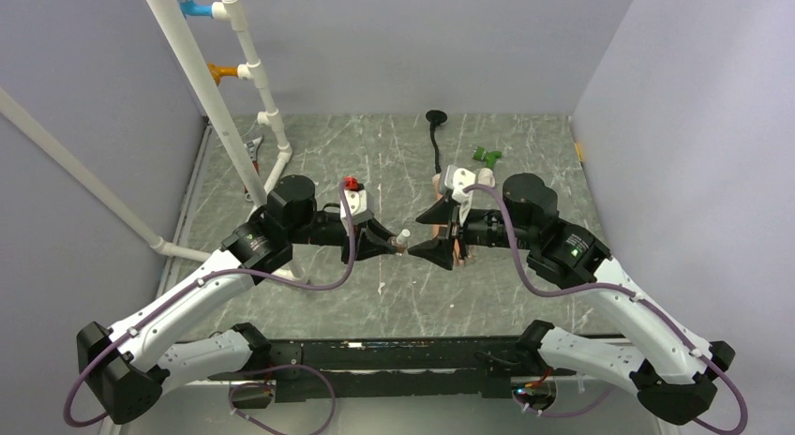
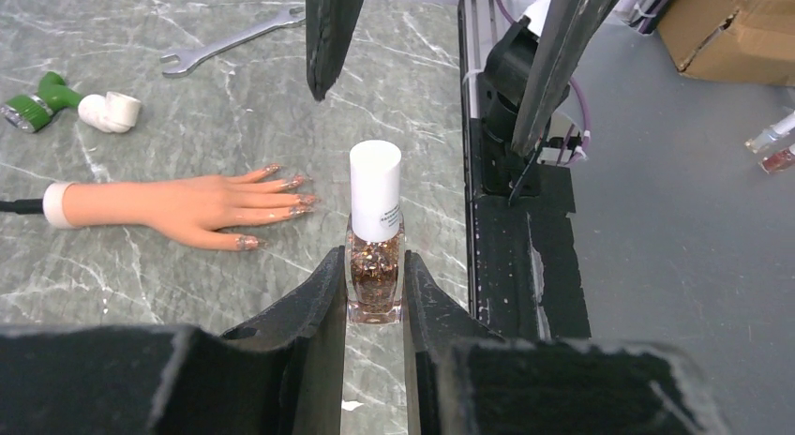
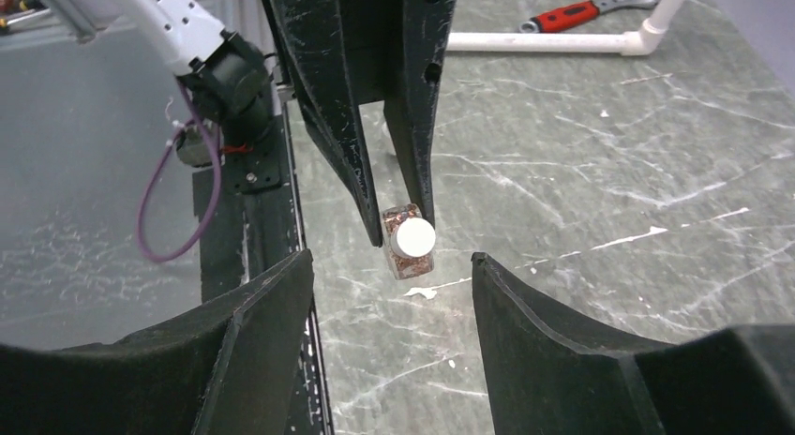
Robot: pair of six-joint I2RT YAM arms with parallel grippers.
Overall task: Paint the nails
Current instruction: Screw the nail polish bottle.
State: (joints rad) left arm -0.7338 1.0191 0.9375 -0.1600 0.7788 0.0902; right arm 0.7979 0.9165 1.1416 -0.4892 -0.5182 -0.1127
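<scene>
L tool (image 2: pixel 373 264) is pinched tight on the glass body of the glitter polish bottle (image 2: pixel 375 299). The white cap (image 2: pixel 375 187) is still on and points at the R tool (image 3: pixel 391 262), whose jaws stand spread either side of the cap w/o touching it. The mannequin hand (image 2: pixel 187 205) lies flat on the desk (image 2: pixel 187 88) near the bottle, with its nails (image 2: pixel 298 184) toward it; in top view it's partly hidden under the R arm (image 1: pixel 525 219). Looks like the step is uncapping, so brush isn't out yet. Risks: if R tool closes off-centre, one pad hits the cap first and levers the bottle sideways out of the L pinch. The glass is smooth and gripped low, so a cap twist may just spin the bottle instead of loosening it. Once open, any tilt could drip polish on the desk. R arm sits high over the mannequin hand, but a low swing could nudge it and shift the nails off target.
</scene>
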